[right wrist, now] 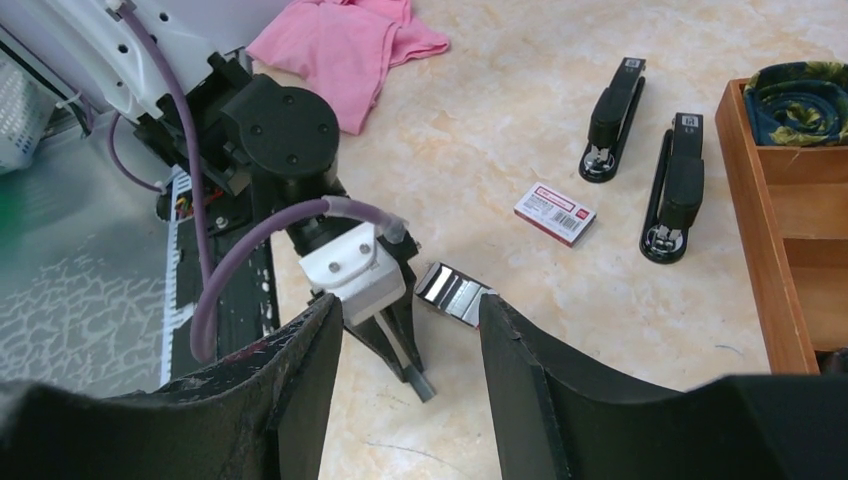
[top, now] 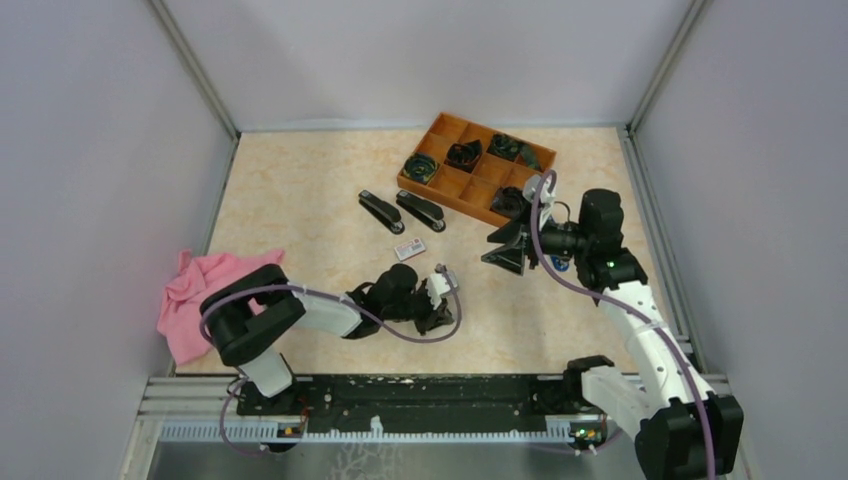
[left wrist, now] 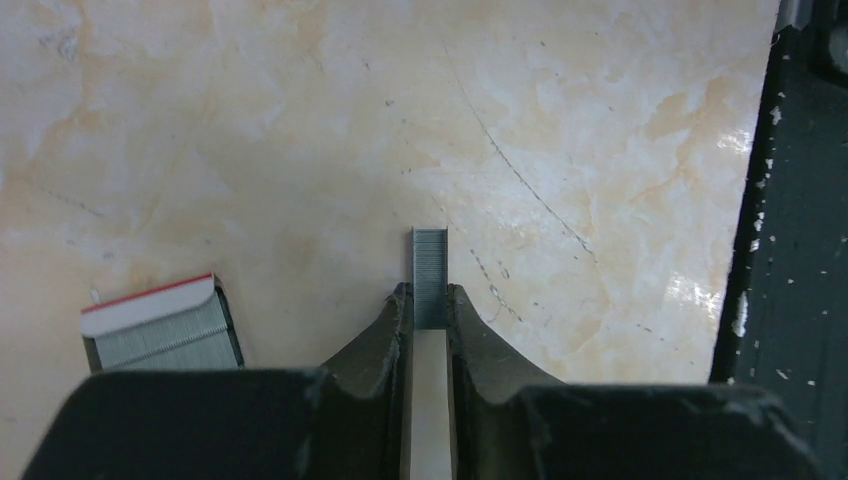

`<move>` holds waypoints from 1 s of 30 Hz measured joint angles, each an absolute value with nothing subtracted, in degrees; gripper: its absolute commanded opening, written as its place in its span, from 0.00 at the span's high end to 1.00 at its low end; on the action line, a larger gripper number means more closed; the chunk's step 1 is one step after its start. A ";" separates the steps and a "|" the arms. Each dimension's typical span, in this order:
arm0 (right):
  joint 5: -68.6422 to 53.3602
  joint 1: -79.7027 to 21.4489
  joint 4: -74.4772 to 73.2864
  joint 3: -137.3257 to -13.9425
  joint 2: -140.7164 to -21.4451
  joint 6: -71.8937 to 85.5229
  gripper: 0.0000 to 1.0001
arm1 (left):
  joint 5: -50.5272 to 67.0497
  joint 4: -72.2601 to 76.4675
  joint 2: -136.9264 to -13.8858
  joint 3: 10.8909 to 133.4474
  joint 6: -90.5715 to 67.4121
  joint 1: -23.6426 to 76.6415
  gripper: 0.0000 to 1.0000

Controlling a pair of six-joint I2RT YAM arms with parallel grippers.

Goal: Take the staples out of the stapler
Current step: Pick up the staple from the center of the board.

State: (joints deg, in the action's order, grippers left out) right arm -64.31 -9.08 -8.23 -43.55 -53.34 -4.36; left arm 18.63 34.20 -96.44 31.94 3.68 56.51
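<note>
My left gripper [left wrist: 430, 292] is shut on a short grey ribbed strip of staples [left wrist: 430, 270], which sticks out past the fingertips just above the table. The right wrist view shows the same strip [right wrist: 422, 384] at the tips of the left gripper's fingers [right wrist: 400, 345]. In the top view the left gripper [top: 436, 322] is at the table's front middle. Two black staplers [top: 381, 212] [top: 421, 210] lie closed side by side further back. My right gripper [top: 505, 255] [right wrist: 408, 300] is open and empty, held above the table and facing the left gripper.
A small open holder with a red edge, full of grey staples [left wrist: 160, 325] [right wrist: 455, 293], lies beside the left gripper. A white and red box [top: 409, 249] [right wrist: 555, 213] lies near the staplers. A wooden compartment tray [top: 455, 184] stands at the back. A pink cloth [top: 200, 290] lies at the left.
</note>
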 measured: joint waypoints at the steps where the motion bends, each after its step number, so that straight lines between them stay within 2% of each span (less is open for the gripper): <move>1: -64.36 -9.08 -8.25 -43.44 -53.71 -4.32 0.47 | 18.20 34.63 -95.70 30.96 1.65 56.55 0.95; 7: -64.51 -9.08 -6.98 -42.41 -54.96 -3.99 0.47 | 15.35 39.59 -90.30 25.06 -9.45 56.55 0.94; 14: -66.48 -9.23 1.74 -37.98 -57.32 2.17 0.47 | 13.67 51.57 -86.13 21.54 -21.96 56.60 0.93; 19: -67.20 -9.76 7.51 -35.97 -60.42 7.84 0.45 | 12.97 63.83 -86.04 18.22 -30.52 56.16 0.93; 24: -67.61 -10.00 12.67 -35.24 -60.86 12.43 0.38 | 13.30 76.18 -87.70 15.88 -39.13 54.11 0.93; 30: -68.75 -10.83 25.36 -30.79 -62.17 22.83 0.36 | 13.76 85.12 -89.19 16.03 -45.25 52.34 0.93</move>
